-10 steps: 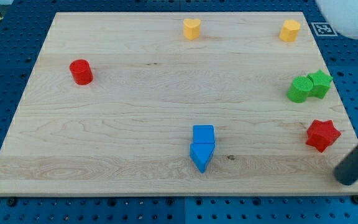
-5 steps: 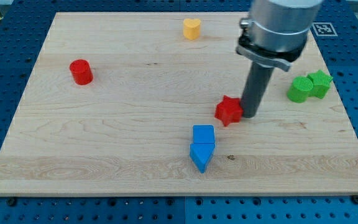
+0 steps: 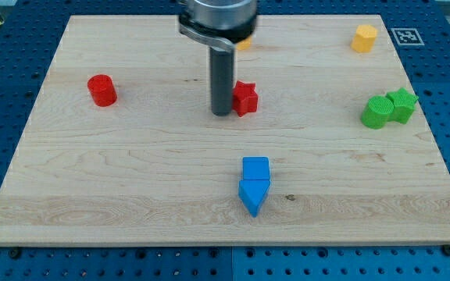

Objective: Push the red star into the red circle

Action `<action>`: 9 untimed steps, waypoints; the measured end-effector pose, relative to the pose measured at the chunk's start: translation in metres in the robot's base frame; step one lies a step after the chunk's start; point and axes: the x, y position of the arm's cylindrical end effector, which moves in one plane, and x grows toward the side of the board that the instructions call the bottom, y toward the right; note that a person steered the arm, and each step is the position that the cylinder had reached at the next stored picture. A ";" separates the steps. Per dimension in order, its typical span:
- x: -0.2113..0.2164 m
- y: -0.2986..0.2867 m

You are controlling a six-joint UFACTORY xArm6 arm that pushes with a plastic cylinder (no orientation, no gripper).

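Observation:
The red star [image 3: 245, 97] lies on the wooden board a little above the middle of the view. The red circle [image 3: 101, 90], a short cylinder, stands at the view's left. My tip [image 3: 222, 112] rests on the board right against the red star's left side, between the star and the red circle. The rod rises from it toward the view's top.
A blue cube [image 3: 255, 168] and a blue triangular block [image 3: 253, 195] touch below the star. A green circle [image 3: 377, 112] and green star [image 3: 401, 104] sit at the right. A yellow hexagon [image 3: 363, 37] is top right; a yellow block [image 3: 244, 43] peeks behind the arm.
The red star has moved from the view's lower right up and to the left, to mid-board. My tip went from its right side to its left side.

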 end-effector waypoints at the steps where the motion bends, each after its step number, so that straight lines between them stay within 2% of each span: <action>1: 0.024 0.011; 2: 0.046 0.049; 3: 0.036 0.088; 4: 0.010 0.092; 5: -0.008 0.062; 6: -0.008 -0.016; 7: -0.008 -0.064; 9: -0.008 -0.106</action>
